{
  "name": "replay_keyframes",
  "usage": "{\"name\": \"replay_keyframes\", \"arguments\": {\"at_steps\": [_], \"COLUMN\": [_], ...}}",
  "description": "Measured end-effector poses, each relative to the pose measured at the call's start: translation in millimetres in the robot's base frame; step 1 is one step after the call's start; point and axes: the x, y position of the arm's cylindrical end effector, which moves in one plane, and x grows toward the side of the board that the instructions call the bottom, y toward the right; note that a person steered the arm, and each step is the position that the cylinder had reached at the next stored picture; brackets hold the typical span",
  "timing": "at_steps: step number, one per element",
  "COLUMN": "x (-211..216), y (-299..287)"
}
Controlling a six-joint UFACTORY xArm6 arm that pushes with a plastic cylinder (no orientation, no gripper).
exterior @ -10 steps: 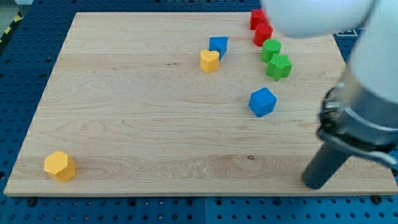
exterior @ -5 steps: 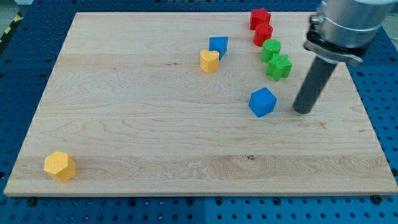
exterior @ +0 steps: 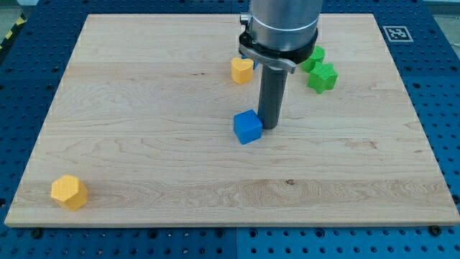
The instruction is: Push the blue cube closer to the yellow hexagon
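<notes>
The blue cube (exterior: 248, 127) lies near the middle of the wooden board (exterior: 144, 144). My tip (exterior: 269, 127) touches its right side, just to the view's right of it. The yellow hexagon (exterior: 69, 192) sits at the board's bottom left corner, far from the cube. The arm's body hides the area above the rod.
A yellow heart-shaped block (exterior: 242, 70) lies up and left of the rod. A green star (exterior: 323, 76) and another green block (exterior: 313, 57) lie at the upper right. The red blocks and the second blue block are hidden behind the arm.
My tip has swept left from the cube's right side, and the blue cube has slid left and slightly down toward the board's middle.
</notes>
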Motion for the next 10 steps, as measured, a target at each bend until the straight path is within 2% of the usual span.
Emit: {"name": "replay_keyframes", "arguments": {"at_steps": [1,2,3,5,7,10], "x": [26.0,33.6,7.9,1.0,-25.9,-32.4], "y": [-3.4,-21.7,-32.2,-69.8,-100.3,-154.0]}}
